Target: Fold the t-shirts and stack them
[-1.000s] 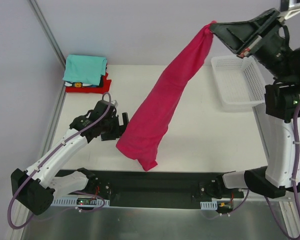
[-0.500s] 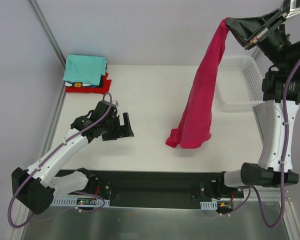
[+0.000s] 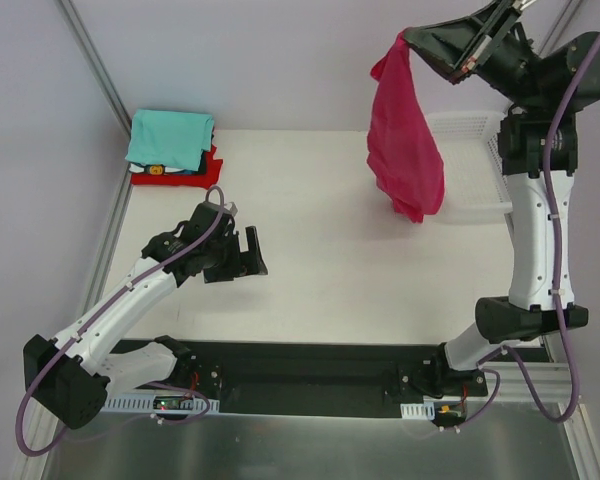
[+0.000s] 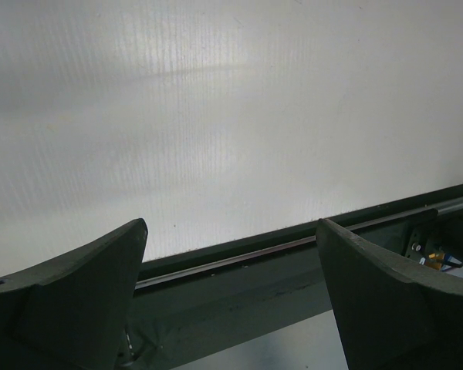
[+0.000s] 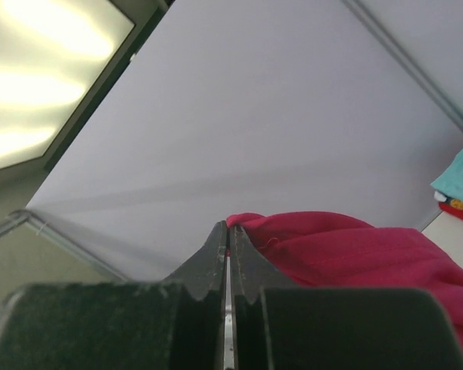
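My right gripper (image 3: 407,42) is raised high at the back right, shut on an edge of the magenta-pink t-shirt (image 3: 405,140), which hangs bunched in the air in front of the basket. In the right wrist view the shut gripper (image 5: 229,227) pinches the pink cloth (image 5: 355,247). A folded teal t-shirt (image 3: 170,137) lies on a red one (image 3: 212,163) at the back left corner. My left gripper (image 3: 247,251) stands open low over the table's left middle, nothing between its fingers (image 4: 77,277).
A white mesh basket (image 3: 470,170) sits at the back right, partly behind the hanging shirt. The black base rail (image 3: 310,365) runs along the near edge. A metal post (image 3: 95,70) rises at the back left.
My right arm has dipped a little and swung toward the middle, holding the pink t-shirt wholly off the table; it now hangs bunched by the basket. The left arm has hardly moved.
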Available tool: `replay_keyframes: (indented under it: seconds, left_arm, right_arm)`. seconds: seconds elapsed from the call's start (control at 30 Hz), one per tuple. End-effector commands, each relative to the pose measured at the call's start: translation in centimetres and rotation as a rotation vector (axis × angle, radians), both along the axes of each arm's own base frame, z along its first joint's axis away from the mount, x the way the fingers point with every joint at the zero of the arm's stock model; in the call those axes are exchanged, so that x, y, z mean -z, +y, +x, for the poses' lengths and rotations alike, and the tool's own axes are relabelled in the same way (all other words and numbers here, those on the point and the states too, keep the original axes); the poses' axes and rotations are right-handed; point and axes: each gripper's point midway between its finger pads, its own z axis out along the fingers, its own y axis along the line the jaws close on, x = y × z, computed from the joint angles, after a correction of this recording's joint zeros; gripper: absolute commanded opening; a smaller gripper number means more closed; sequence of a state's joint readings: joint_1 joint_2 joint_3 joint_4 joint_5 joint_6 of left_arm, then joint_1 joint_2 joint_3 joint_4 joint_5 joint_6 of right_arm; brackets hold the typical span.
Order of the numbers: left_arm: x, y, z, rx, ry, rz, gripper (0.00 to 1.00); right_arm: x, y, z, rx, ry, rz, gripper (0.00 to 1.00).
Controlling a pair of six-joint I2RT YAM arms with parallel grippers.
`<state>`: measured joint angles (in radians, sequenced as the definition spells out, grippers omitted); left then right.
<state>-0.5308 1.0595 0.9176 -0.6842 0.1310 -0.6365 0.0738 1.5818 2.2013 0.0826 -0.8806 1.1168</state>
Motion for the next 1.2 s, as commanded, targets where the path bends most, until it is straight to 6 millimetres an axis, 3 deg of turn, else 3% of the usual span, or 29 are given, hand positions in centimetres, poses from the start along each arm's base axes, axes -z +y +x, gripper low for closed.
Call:
replay_keyframes:
  seconds: [0.0,0.2,0.33,0.73,0.87,0.9,1.0,1.17]
  left_arm:
    - [-0.5,-0.5,-0.2,0.015,-0.013,-0.024,0.91]
    - [-0.5,-0.4,-0.3,0.014,-0.011,-0.024,0.91]
    - [-0.5,-0.5,-0.2,0.011,-0.007,-0.026,0.91]
    - [0.1,-0.4,-0.2,0.009,0.003,-0.014,0.91]
    - [0.0,-0.8,-0.1,0.013,0.003,-0.023,0.91]
    - [0.0,-0.9,-0.2,0.016,0.005,-0.023,0.91]
    - [0.3,-1.6,-0.4,0.037,0.007,-0.01,0.91]
    - [0.5,-3.5,-0.9,0.079,0.014,0.026,0.9]
  right_arm:
    - [-2.5,1.7,-6.4,-0.104,-0.137,-0.015,0.01]
    - [-4.3,0.0,-8.6,-0.077,-0.18,-0.006,0.01]
    - [-4.4,-1.3,-8.3,-0.035,-0.183,-0.005,0.01]
    - [-2.6,-1.6,-7.1,-0.042,-0.15,-0.004,0.01]
    - [0.6,-1.7,-6.0,-0.009,-0.113,-0.005,0.01]
    - [2.8,-1.7,-4.5,-0.007,-0.063,-0.016,0.01]
    - [5.7,-1.6,-2.9,0.003,-0.04,-0.054,0.01]
    - [6.9,-1.7,-1.1,0.034,-0.094,-0.108,0.01]
